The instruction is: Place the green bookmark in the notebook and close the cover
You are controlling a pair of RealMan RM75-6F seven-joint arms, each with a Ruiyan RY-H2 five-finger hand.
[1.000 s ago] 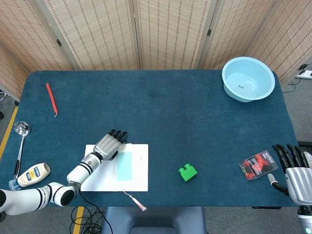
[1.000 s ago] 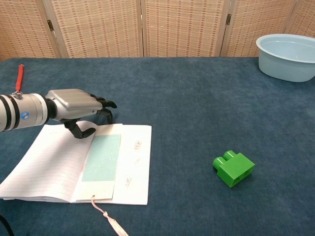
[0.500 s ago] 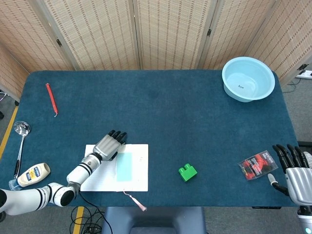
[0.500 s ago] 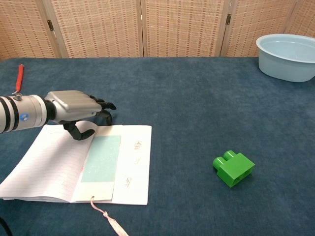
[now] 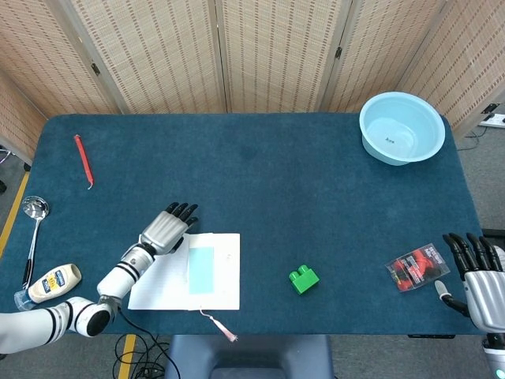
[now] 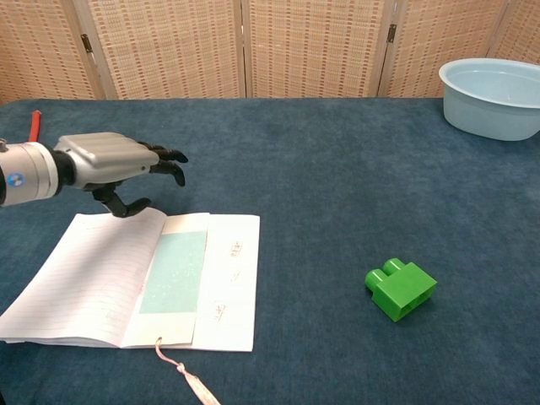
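Left fingers: the dark fingertips (image 6: 173, 159) stretch forward, thumb curled beneath, spread and holding nothing.
Left hand: the grey metal left hand (image 6: 114, 163) hovers palm down above the far left corner of the open white lined notebook (image 6: 93, 278), clear of the page in the chest view; its white forearm runs off the left edge.
Right hand: the right hand (image 5: 478, 270) sits at the table's near right corner, dark fingers extended and apart, empty; seen only in the head view.
Bookmark: the pale green rectangular bookmark (image 6: 175, 272) lies flat on the notebook's right page beside the spine, its pink tassel cord (image 6: 187, 380) trailing off the near edge onto the cloth.
Cover: it lies open, flat.
Writing: small marks on the page right of the bookmark, too small to read; the yellow squeeze bottle (image 5: 52, 283) carries a blue label, unreadable; the red and black packet (image 5: 418, 267) has print, illegible.
Table: dark blue cloth-covered table (image 5: 276, 181).
Others: bright green plastic building block (image 6: 400, 288) right of the notebook; light blue plastic basin (image 5: 401, 128) at the far right; red-handled hook tool far left; metal ladle (image 5: 31, 225) at the left edge.
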